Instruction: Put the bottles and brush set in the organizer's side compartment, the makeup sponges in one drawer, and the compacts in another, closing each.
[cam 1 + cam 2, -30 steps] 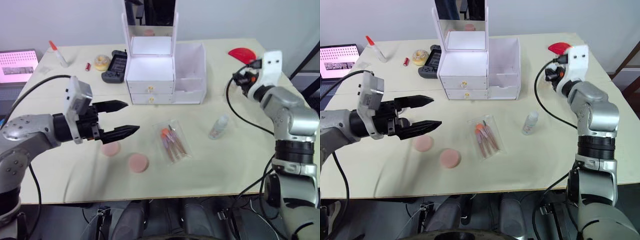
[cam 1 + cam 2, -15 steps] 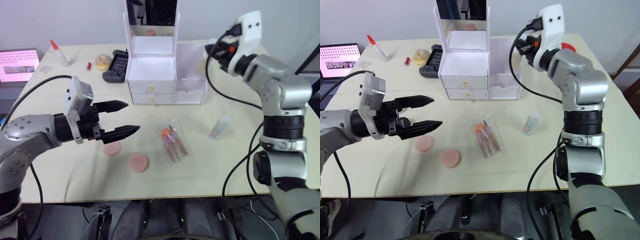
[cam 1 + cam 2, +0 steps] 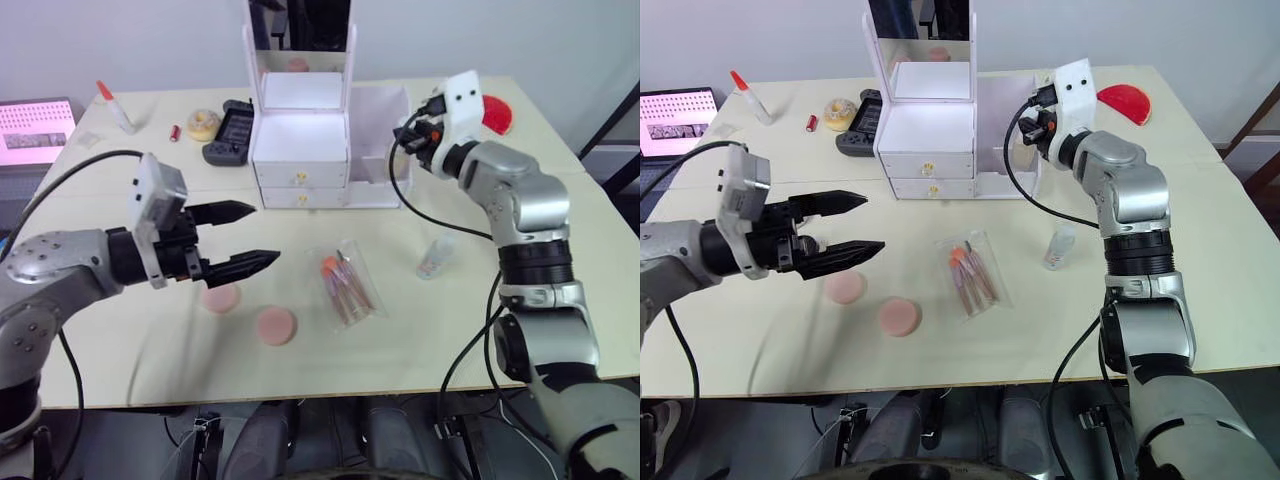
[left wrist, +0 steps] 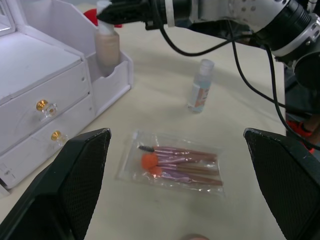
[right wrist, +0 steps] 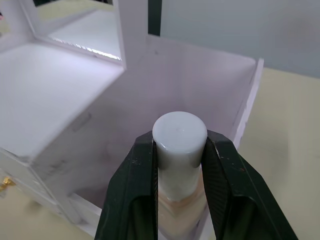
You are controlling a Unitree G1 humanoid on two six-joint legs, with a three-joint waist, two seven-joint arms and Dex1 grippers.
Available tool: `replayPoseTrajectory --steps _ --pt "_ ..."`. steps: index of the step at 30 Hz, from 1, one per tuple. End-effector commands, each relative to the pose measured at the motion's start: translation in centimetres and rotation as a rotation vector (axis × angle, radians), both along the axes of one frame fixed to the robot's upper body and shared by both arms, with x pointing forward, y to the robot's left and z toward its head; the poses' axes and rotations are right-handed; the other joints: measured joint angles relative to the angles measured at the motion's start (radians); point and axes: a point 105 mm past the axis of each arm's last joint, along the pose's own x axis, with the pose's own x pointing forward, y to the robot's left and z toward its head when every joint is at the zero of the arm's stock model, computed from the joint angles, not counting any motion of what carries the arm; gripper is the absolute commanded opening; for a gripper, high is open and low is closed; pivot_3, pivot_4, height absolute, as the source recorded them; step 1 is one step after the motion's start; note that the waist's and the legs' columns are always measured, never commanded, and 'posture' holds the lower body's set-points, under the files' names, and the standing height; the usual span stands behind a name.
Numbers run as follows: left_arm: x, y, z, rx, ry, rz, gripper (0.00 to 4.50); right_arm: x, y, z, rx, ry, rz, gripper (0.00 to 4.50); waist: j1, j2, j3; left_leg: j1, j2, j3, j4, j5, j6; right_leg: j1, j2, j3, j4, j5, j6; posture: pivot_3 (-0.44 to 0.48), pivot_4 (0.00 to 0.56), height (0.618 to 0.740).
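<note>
My right gripper (image 5: 179, 142) is shut on the white cap of the beige bottle (image 4: 107, 49), which stands upright inside the side compartment (image 3: 378, 130) of the white organizer (image 3: 300, 150), just behind its lowered front wall. The clear bottle (image 3: 437, 257) stands on the table to the right of the brush set (image 3: 347, 283). Two pink makeup sponges (image 3: 222, 297) (image 3: 276, 325) lie in front of my left gripper (image 3: 266, 233), which hovers open and empty above the table. Both drawers look shut. The compacts are out of view.
To the left of the organizer lie a black handheld device (image 3: 232, 131), a yellowish roll (image 3: 205, 124), a small red item (image 3: 176, 133) and a white tube with a red tip (image 3: 118, 108). A red object (image 3: 495, 112) sits at the back right. A pink screen (image 3: 35, 130) stands at the far left.
My right arm has come sideways to the organizer, bringing the beige bottle into the side compartment. The left arm has not moved.
</note>
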Motion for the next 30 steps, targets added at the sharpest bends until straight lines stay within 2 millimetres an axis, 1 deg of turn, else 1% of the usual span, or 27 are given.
replayPoseTrajectory --steps 1,11,17,19,20,23,24,25,28,29,30 --pt "-0.4 0.0 0.8 0.015 -0.045 0.001 4.50 0.1 0.4 1.0 -0.013 -0.060 0.017 0.71 0.000 0.000 0.000 0.000 0.000 0.000 0.000 0.000 0.000 0.000 0.000 0.000 0.000 0.000 0.000 0.000 0.150 0.738" --pt "-0.4 0.1 0.8 0.018 -0.050 0.012 4.50 0.8 0.6 -1.0 -0.024 -0.021 0.018 0.71 0.000 0.000 0.000 0.000 0.000 0.000 0.000 0.000 0.000 0.000 0.000 0.000 0.000 0.000 0.000 0.000 0.150 0.738" --pt "-0.5 0.1 1.0 0.017 -0.053 0.010 4.50 1.0 0.7 -1.1 -0.011 -0.019 0.021 0.71 -0.001 0.000 0.000 0.000 0.000 0.000 0.000 0.000 -0.001 0.000 0.000 0.000 0.000 0.000 0.000 0.000 0.150 0.738" --pt "-0.5 0.1 1.0 0.017 -0.053 0.012 4.50 1.0 0.6 -1.1 -0.008 -0.019 0.019 1.77 -0.002 0.000 0.000 0.000 0.000 0.000 0.000 0.000 -0.001 0.000 0.001 0.000 0.000 0.000 0.000 0.000 0.150 0.738" --pt "-0.5 0.2 1.0 0.018 -0.053 0.012 4.50 0.9 0.7 -1.0 -0.005 -0.022 0.025 2.11 -0.002 0.000 0.000 0.000 0.000 0.000 0.000 0.000 -0.001 0.000 0.001 0.000 0.000 0.000 0.000 0.000 0.150 0.738" --pt "-0.5 0.2 1.0 0.016 -0.055 0.012 4.50 0.6 0.6 0.1 0.020 -0.041 0.041 3.66 -0.001 0.000 0.000 0.000 0.000 0.000 0.000 0.000 -0.001 0.000 0.001 0.000 0.000 0.000 0.000 0.000 0.150 0.738" --pt "-0.5 0.2 1.0 0.016 -0.055 0.013 4.50 0.3 0.5 0.8 0.027 -0.055 0.045 4.18 -0.001 0.000 0.000 0.000 0.000 0.000 0.000 0.000 -0.001 0.000 0.001 0.000 0.000 0.000 0.000 0.000 0.150 0.738" --pt "-0.5 0.3 1.0 0.018 -0.054 0.016 4.50 -0.1 0.4 1.7 0.037 -0.073 0.053 4.46 -0.001 0.000 0.000 0.000 0.000 0.000 0.000 0.000 -0.001 0.000 0.001 0.000 0.000 0.000 0.000 0.000 0.150 0.738" --pt "-0.4 0.8 0.8 0.027 -0.048 0.032 4.50 -1.4 0.0 3.8 0.060 -0.111 0.081 4.46 0.001 0.000 0.000 0.000 0.000 0.000 0.000 0.000 -0.001 0.000 0.001 0.000 0.000 0.000 0.000 0.000 0.150 0.738" --pt "-0.4 1.0 0.8 0.029 -0.046 0.038 4.50 -1.8 -0.1 4.1 0.065 -0.117 0.088 4.46 0.001 0.000 0.000 0.000 0.000 0.000 -0.001 0.000 -0.001 0.000 0.001 0.000 0.000 0.000 0.000 0.000 0.150 0.738" --pt "-0.2 1.6 0.7 0.035 -0.041 0.060 4.50 -2.6 -0.5 4.9 0.077 -0.131 0.104 4.46 0.001 0.000 0.000 0.000 0.000 0.000 -0.001 0.000 -0.001 0.000 0.001 0.000 0.000 0.000 0.000 0.000 0.150 0.738"
